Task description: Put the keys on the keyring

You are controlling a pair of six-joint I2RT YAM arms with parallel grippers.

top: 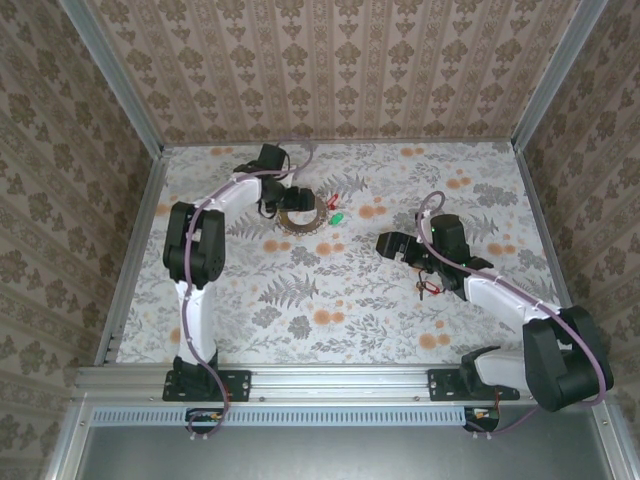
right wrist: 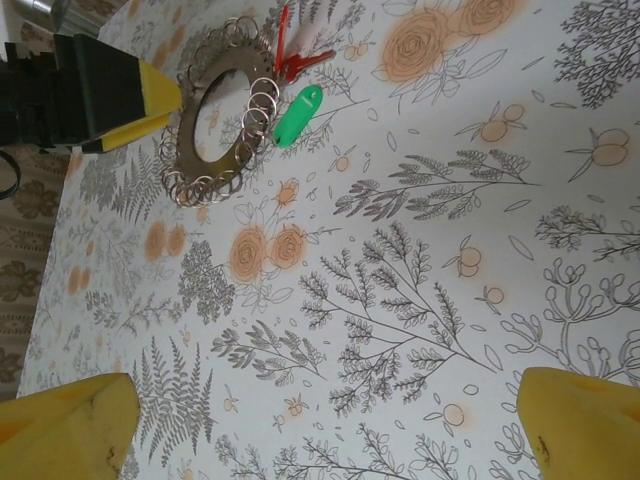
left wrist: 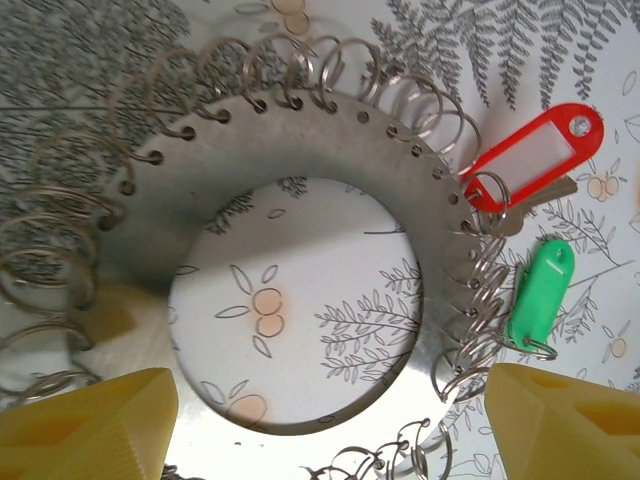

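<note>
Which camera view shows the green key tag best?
The left wrist view: the green key tag is close, sharp and whole, lying beside the keyring. The right wrist view shows it small and far off; in the top view it is a tiny green speck.

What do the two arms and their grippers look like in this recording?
The left arm and right arm have white tubular links with black joint housings, and a mauve cable runs along each. The left gripper and right gripper have black bodies; their fingers are yellow, wedge-shaped plastic.
</note>
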